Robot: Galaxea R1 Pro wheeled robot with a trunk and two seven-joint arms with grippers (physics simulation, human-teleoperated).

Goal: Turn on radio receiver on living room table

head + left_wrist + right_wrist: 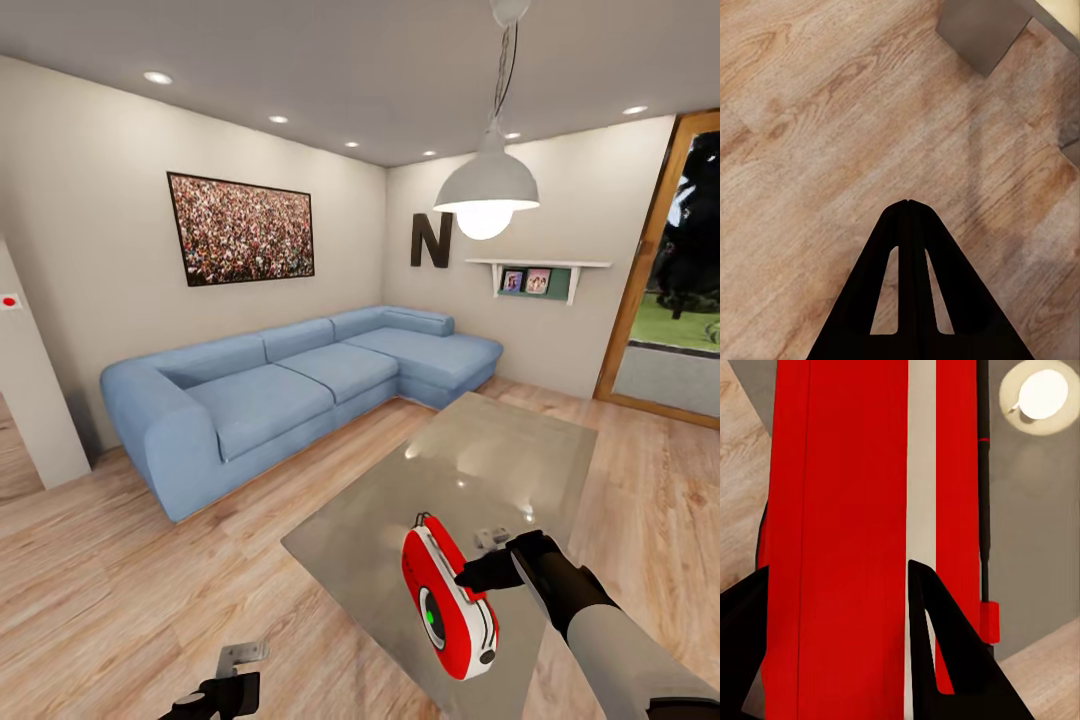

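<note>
The glossy red radio receiver [447, 598] stands on edge, tilted, at the near end of the grey glass table [480, 450], with its green-centred dial facing me. My right gripper [478, 578] is shut on its side from the right. In the right wrist view the radio's red body and white trim [855, 510] lie between the black fingers [941, 652], with the table [1027, 525] behind it. Whether its lower edge touches the glass I cannot tell. My left gripper [232, 692] hangs low over the wood floor left of the table, with its fingers [907, 225] pressed together and nothing between them.
A long blue L-shaped sofa [290, 385] runs along the back wall and corner beyond the table. A white pendant lamp [487, 190] hangs over the table. A glass door [680, 290] stands at the right. A white wall edge [30, 390] juts in at the left.
</note>
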